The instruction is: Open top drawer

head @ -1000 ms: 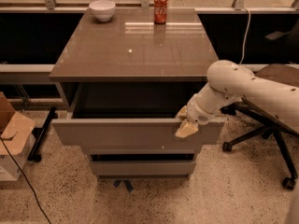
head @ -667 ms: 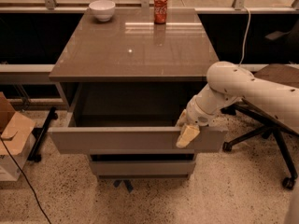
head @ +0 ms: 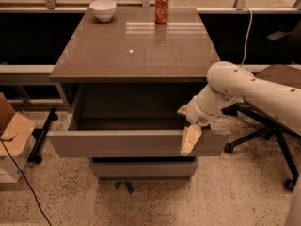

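Note:
The top drawer (head: 122,144) is the widest grey-taupe front of the cabinet. It stands pulled well out, and its deep grey box shows open beneath the tabletop. My gripper (head: 190,136) is at the right end of the drawer front, hooked over its top edge, with a cream part hanging down the outer face. My white arm (head: 244,86) reaches in from the right. One narrower grey drawer front (head: 143,167) below stays pushed in.
On the glossy brown tabletop (head: 136,46) stand a white bowl (head: 102,9) and a red soda can (head: 161,8) at the back. An office chair (head: 277,126) stands at the right. A cardboard box (head: 11,135) and a black cable (head: 23,182) lie at the left.
The top drawer has slid further out toward the camera, and my gripper has moved with it at the right end of the drawer front.

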